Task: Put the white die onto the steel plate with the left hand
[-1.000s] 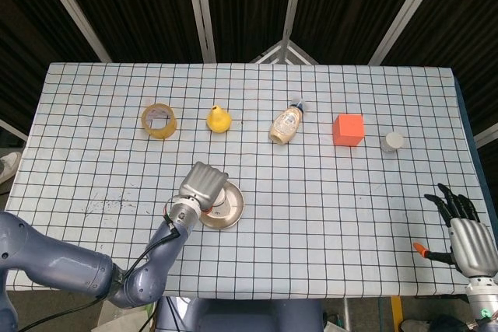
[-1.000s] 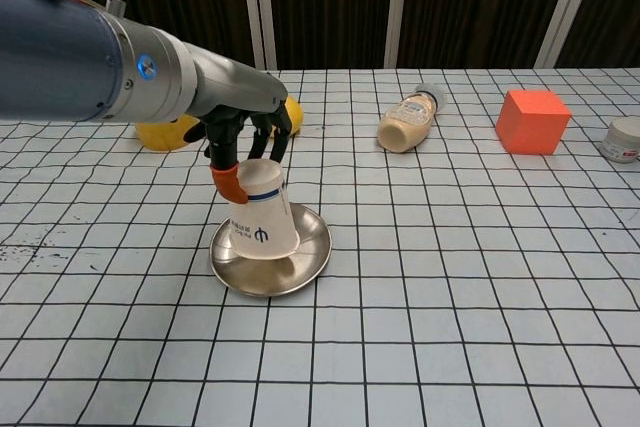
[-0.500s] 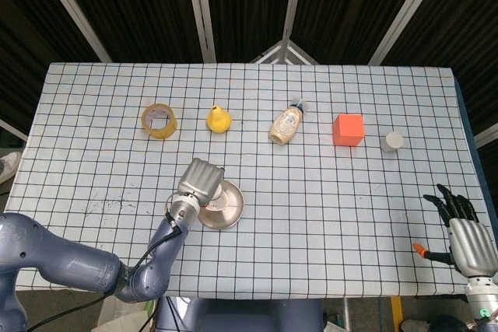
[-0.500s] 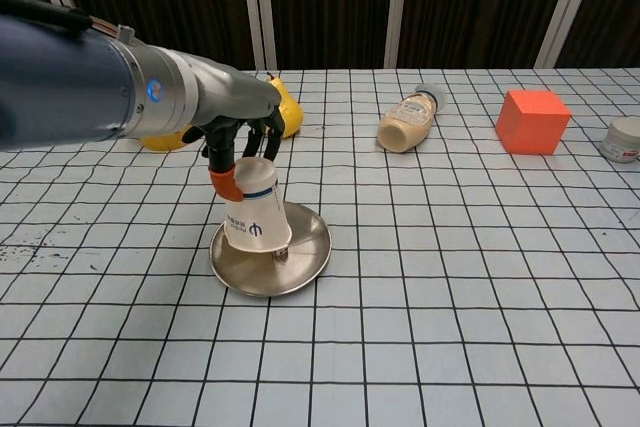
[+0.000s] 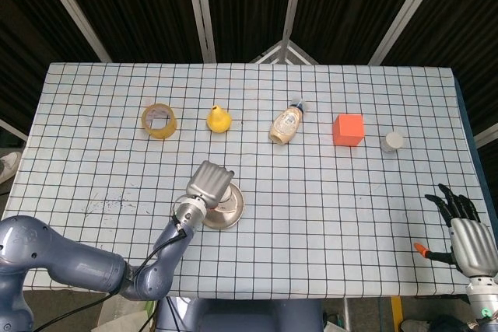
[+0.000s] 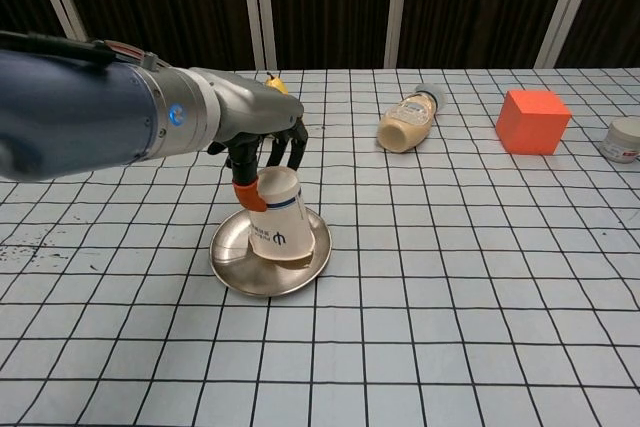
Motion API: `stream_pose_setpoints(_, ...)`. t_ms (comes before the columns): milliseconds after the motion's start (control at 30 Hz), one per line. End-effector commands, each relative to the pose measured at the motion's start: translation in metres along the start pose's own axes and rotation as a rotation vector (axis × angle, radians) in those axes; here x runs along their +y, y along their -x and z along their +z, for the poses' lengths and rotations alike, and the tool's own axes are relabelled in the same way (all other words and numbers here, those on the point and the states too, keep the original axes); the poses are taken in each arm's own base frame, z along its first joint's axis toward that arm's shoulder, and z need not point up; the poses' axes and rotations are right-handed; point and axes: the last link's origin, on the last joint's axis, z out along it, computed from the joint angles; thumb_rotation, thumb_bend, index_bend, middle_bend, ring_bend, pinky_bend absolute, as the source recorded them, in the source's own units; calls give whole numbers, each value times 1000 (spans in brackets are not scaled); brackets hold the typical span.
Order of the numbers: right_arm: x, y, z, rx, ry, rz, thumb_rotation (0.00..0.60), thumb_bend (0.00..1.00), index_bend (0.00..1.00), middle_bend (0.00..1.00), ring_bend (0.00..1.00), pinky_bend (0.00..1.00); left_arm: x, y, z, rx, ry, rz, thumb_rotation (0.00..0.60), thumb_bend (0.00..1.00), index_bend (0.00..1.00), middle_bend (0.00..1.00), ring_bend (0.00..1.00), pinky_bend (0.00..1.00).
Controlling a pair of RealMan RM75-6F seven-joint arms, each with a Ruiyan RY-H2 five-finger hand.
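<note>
White paper cup (image 6: 282,228) on round steel plate (image 6: 231,269), no die seen.
L hand (image 6: 268,143) holds cup, now shifted right w/ it, more upright; R hand (image 5: 465,235) idle, fingers apart.

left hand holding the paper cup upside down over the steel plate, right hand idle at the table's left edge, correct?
Not quite. The left hand does hold the inverted paper cup over the steel plate, but the idle right hand sits at the table's right edge, as the head view shows.
</note>
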Motion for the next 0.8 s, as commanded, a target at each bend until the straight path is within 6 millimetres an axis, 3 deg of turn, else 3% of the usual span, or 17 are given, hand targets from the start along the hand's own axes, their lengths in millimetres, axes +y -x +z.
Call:
stream_pose_setpoints(33,0,0,0,-1,0,2,600,143,198,33,97,0,3,1,1,18,10,19,600,432,439,435,649,699)
stream_pose_setpoints(433,1,-2,-1,1,0,7,600,143,198,33,97,0,13,11,2,-2,35,22,600,432,445,443,649,699)
stream_pose_setpoints(800,0,-2,-1,0,-3,8,600,143,198,33,97,0,13,7,0,-12,26,8,600,433,462,468,649,699)
